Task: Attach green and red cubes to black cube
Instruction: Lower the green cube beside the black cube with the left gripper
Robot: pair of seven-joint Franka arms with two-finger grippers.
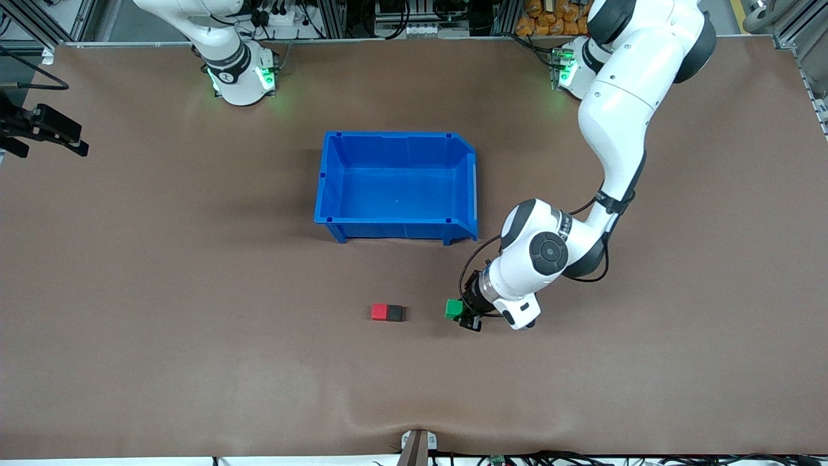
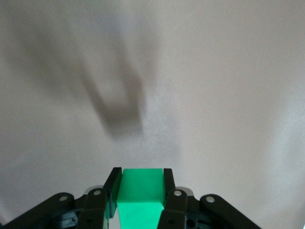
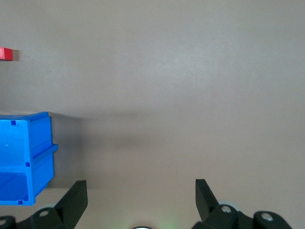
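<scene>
We see glossy white arm casings with dark grey joint caps on the left arm [image 1: 614,116], a black cable looped along its forearm, and green lights glowing at both bases. The left gripper [image 2: 141,191] and right gripper [image 3: 140,200] have matte black fingers with silver screws.

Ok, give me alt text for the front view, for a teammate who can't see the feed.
The left gripper holds the green cube just above the table, toward the left arm's end from the red cube and black cube, which sit touching. The blue bin stands farther from the camera; the right arm waits.
</scene>
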